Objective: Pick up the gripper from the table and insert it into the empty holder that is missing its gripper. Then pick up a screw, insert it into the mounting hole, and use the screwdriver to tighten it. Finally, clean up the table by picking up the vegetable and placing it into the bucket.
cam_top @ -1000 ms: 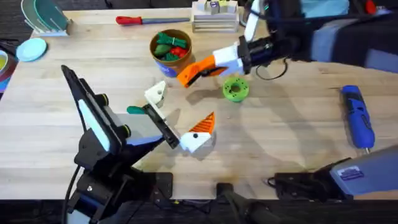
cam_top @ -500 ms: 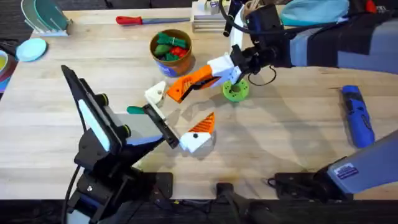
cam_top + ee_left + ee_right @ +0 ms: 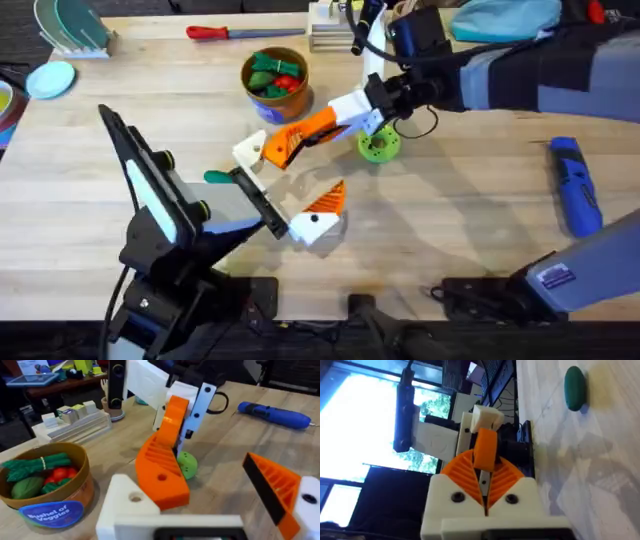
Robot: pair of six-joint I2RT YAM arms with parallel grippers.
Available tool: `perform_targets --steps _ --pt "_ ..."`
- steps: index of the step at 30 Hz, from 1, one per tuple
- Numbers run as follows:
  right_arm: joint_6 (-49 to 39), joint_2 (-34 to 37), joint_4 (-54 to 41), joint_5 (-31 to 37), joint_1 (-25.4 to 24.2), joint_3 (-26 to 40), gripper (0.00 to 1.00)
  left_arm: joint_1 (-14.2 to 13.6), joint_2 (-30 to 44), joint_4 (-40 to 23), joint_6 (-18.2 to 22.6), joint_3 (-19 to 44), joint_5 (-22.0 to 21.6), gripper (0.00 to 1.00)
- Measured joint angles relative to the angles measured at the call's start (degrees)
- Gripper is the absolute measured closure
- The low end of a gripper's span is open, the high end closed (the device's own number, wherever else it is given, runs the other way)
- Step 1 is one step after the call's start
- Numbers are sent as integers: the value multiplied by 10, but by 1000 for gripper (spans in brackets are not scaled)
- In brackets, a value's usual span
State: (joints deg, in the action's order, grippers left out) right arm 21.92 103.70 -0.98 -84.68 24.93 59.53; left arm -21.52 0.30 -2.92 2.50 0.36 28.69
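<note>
My right gripper point(image 3: 292, 140) reaches in from the right, shut on the gripper point(image 3: 278, 149), a small orange wedge point(image 3: 485, 452). The wedge's tip sits right beside the empty white holder point(image 3: 250, 151) on my left gripper point(image 3: 287, 180), which stands open; I cannot tell whether they touch. The other left finger point(image 3: 324, 203) carries its orange wedge. The wedge point(image 3: 161, 476) hangs just above the holder point(image 3: 128, 504) in the left wrist view. A green vegetable point(image 3: 217, 177) lies on the table left of the claw. The bucket point(image 3: 274, 92) holds vegetables. The blue screwdriver point(image 3: 577, 186) lies far right. A screw is out of view.
A green disc point(image 3: 378, 145) sits under the right wrist. A red-handled driver point(image 3: 224, 32) lies along the far edge beside a stack of plates point(image 3: 345, 30). A dish rack point(image 3: 70, 28) and blue lid point(image 3: 50, 79) sit far left.
The right gripper has carried the orange wedge left and toward me, from beside the bucket down to the empty holder. The left arm has stayed still.
</note>
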Motion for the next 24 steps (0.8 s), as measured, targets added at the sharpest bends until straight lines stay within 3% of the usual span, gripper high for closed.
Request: perform_targets --steps 10,24 --pt "50 0 85 26 16 0 993 0 0 0 0 0 -18 8" --pt "115 4 109 76 24 0 993 0 0 -1 -12 0 -32 8"
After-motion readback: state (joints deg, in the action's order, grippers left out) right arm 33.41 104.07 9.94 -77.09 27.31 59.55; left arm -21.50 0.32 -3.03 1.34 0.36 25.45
